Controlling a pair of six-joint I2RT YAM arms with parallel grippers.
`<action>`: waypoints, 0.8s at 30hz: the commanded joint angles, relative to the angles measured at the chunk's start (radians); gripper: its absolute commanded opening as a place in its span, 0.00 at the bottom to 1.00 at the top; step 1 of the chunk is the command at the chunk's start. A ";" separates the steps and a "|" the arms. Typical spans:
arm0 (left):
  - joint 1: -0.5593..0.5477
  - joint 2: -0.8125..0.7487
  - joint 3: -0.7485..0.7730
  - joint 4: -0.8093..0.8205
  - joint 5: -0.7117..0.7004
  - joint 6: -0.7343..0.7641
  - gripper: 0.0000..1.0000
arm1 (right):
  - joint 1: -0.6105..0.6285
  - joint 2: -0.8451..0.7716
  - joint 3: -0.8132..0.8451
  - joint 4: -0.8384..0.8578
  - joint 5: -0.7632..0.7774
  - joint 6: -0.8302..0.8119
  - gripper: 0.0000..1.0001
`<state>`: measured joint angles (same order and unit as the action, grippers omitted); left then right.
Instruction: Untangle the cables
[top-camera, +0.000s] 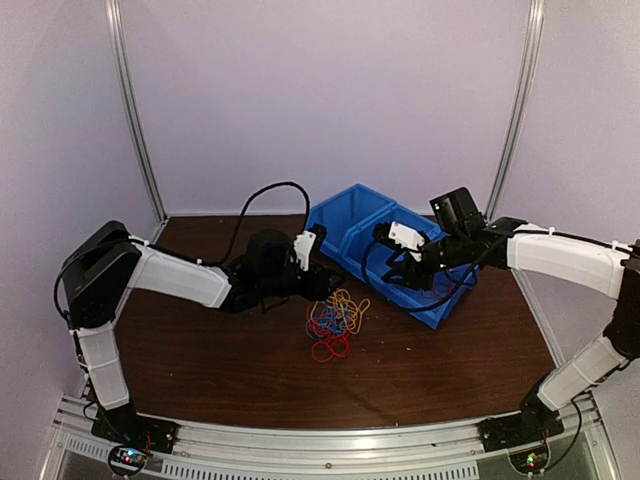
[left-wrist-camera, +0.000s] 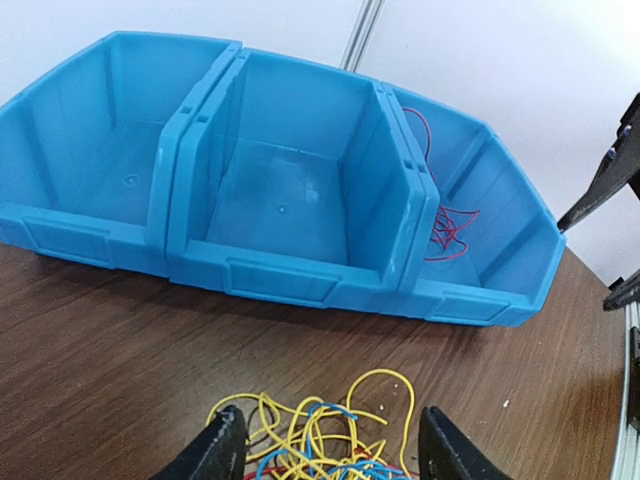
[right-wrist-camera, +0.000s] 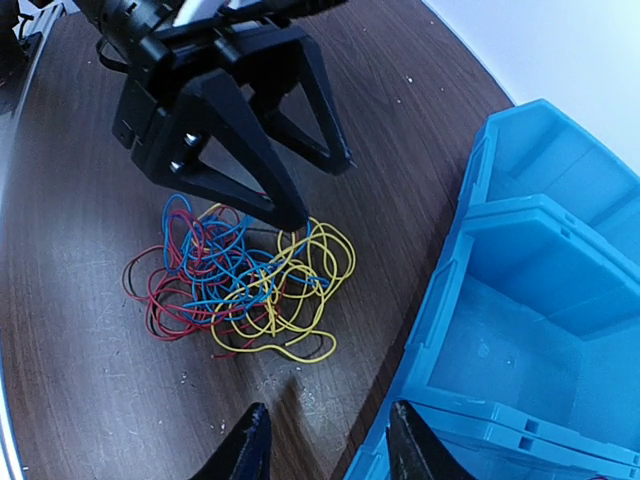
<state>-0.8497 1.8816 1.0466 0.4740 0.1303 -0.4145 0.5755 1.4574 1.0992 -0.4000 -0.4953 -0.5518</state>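
- The cables (right-wrist-camera: 240, 280) lie in one knotted heap just in front of the bins (left-wrist-camera: 290, 280): thin, springy loops in red, blue and yellow.
- One red loop (left-wrist-camera: 440, 230) already sits in an end bin.
- The left claw (right-wrist-camera: 318, 190) is spread wide over the heap's bin-side edge, empty. The right claw (right-wrist-camera: 330, 410) gapes empty beside the bins' front lip.
- Pinching interlocked loops would likely drag up the whole heap.

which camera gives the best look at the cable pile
Right wrist: nearly the whole cable pile shows, red, blue and yellow strands distinct. Top external shows the pile small; left wrist only its edge at the frame bottom.
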 joint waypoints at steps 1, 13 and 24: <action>0.008 0.079 0.068 -0.020 0.147 -0.027 0.58 | 0.038 -0.022 -0.074 0.063 0.012 -0.036 0.40; 0.006 -0.019 -0.240 0.139 0.155 -0.130 0.45 | 0.134 0.055 -0.026 -0.047 0.046 -0.115 0.39; 0.005 -0.400 -0.456 -0.067 0.049 -0.172 0.52 | 0.256 0.196 0.022 -0.043 0.087 -0.124 0.33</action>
<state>-0.8444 1.6470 0.5739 0.5179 0.2546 -0.5819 0.8227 1.6386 1.1271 -0.4469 -0.4202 -0.6838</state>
